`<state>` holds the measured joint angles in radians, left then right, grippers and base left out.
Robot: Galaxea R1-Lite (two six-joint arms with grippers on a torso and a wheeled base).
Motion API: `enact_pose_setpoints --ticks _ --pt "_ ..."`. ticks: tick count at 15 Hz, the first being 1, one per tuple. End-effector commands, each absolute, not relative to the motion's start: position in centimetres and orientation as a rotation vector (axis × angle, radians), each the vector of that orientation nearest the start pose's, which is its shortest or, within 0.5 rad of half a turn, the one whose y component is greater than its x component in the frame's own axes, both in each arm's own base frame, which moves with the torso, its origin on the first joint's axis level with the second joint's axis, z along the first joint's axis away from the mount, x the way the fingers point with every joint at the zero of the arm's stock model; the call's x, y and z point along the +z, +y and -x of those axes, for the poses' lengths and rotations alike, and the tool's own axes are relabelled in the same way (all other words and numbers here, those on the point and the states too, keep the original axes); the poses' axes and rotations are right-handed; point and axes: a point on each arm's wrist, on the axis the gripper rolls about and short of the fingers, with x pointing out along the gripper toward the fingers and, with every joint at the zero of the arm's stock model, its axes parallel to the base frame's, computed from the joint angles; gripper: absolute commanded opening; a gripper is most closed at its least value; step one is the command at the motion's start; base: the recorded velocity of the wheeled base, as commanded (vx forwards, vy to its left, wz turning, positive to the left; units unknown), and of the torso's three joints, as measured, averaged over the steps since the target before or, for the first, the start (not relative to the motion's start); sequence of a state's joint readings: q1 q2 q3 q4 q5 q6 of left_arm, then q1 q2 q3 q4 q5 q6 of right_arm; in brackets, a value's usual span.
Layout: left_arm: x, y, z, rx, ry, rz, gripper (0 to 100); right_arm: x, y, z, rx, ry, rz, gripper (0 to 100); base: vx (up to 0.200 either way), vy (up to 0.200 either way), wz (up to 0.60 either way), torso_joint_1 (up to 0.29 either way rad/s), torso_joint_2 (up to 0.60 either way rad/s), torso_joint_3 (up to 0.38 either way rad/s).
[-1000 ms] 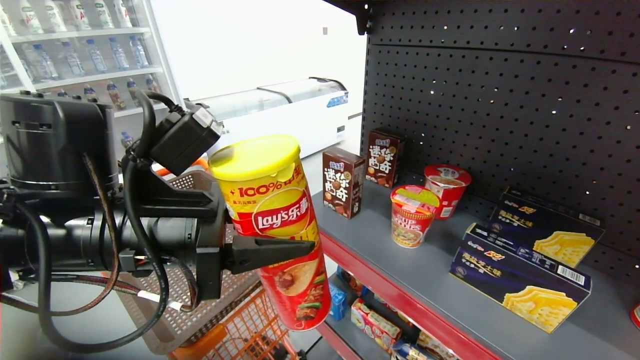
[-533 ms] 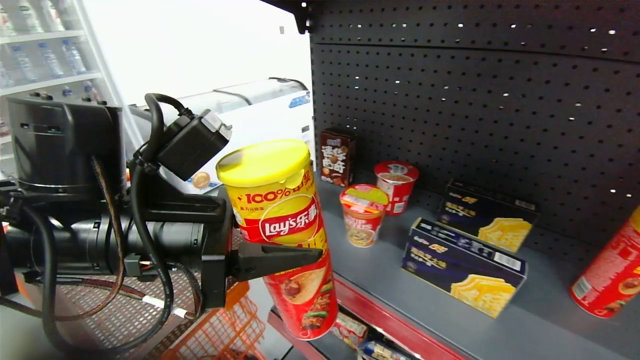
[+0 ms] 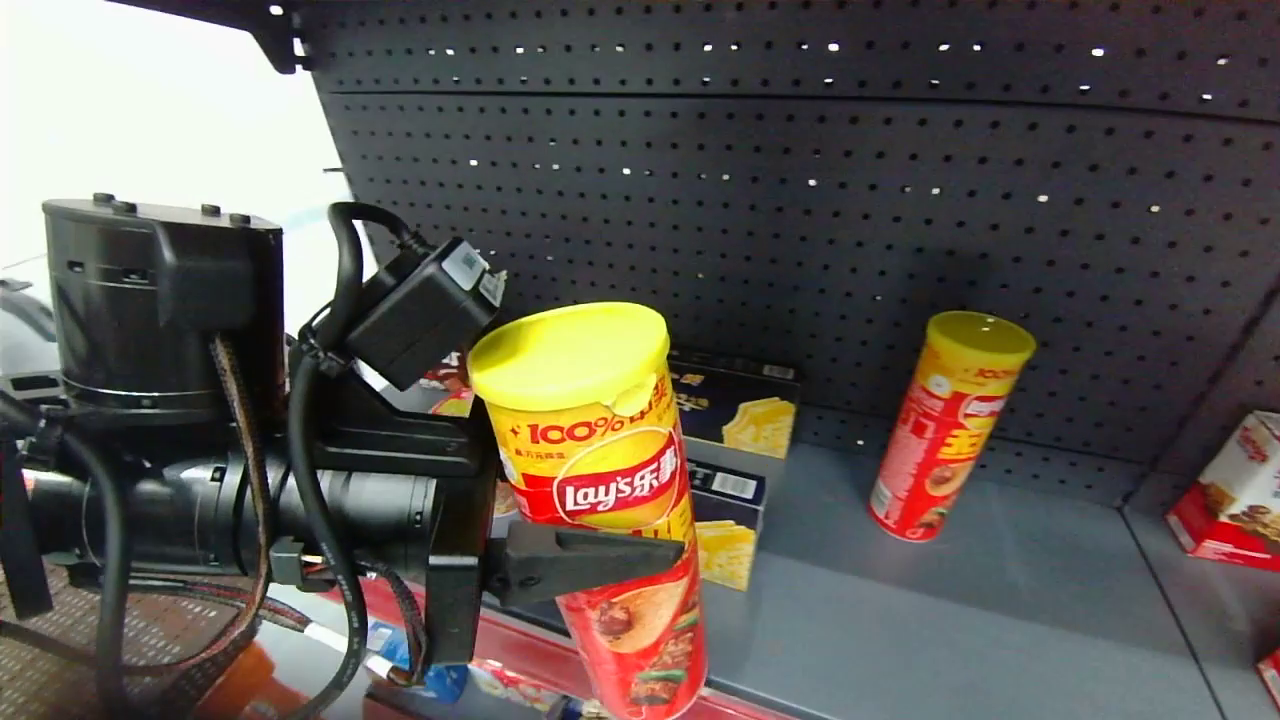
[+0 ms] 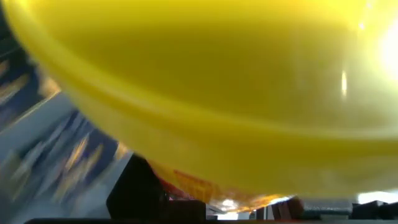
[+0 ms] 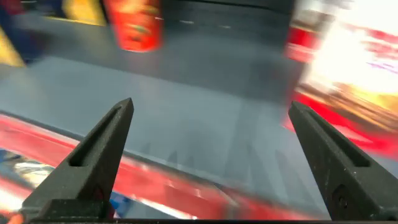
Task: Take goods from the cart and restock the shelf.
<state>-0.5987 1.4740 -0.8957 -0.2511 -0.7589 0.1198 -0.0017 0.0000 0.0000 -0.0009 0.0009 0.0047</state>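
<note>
Head view, shelf bay. Black pegboard back panel (image 3: 800,200) above a grey shelf (image 3: 950,610) with a red front edge.

Left gripper (image 3: 640,540): held level in front of the shelf edge, fingers pinching a chip canister (image 3: 600,450) about its middle. The canister stands almost upright, clear of the shelf. It has a yellow lid, a yellow upper label with a red oval logo, and a red lower half with a food picture. Its lid sits close against the left wrist camera (image 4: 217,93).

A second canister (image 3: 945,425) with the same label stands on the shelf near the back panel.

Two dark blue boxes (image 3: 735,400) with yellow pictures lie behind the held canister. A red-and-white box (image 3: 1235,490) sits in the next bay.

Right gripper (image 5: 211,104): fingers spread wide, nothing between them, over the grey shelf.

Change: the head camera has swung along the shelf. The grip on the canister is unchanged.
</note>
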Motion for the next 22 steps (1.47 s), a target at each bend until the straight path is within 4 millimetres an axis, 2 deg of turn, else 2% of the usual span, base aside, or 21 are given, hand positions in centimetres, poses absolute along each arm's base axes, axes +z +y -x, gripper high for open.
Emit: enact_pose_setpoints --ticks 1,4,19,22 --pt "23.44 -15.72 -19.63 -1.379 0.274 -0.073 0 7.56 0.00 2.28 -0.002 -0.002 -0.005 100 0.000 0.000 -0.60 0.007 0.01 -0.002" --pt "23.36 -15.79 -19.66 -1.380 0.277 -0.073 0 7.56 0.01 2.28 0.000 -0.002 -0.005 100 0.000 0.000 -0.60 0.002 0.00 -0.002" --pt "23.02 -15.92 -19.94 -1.366 0.289 -0.074 0 7.59 0.01 2.29 0.005 -0.002 0.000 100 0.000 0.000 -0.04 0.000 0.00 0.000" --pt "22.84 -16.09 -19.82 -1.366 0.296 -0.077 0 7.79 0.00 1.89 0.031 0.051 -0.001 100 0.000 0.000 0.00 0.000 0.00 0.000"
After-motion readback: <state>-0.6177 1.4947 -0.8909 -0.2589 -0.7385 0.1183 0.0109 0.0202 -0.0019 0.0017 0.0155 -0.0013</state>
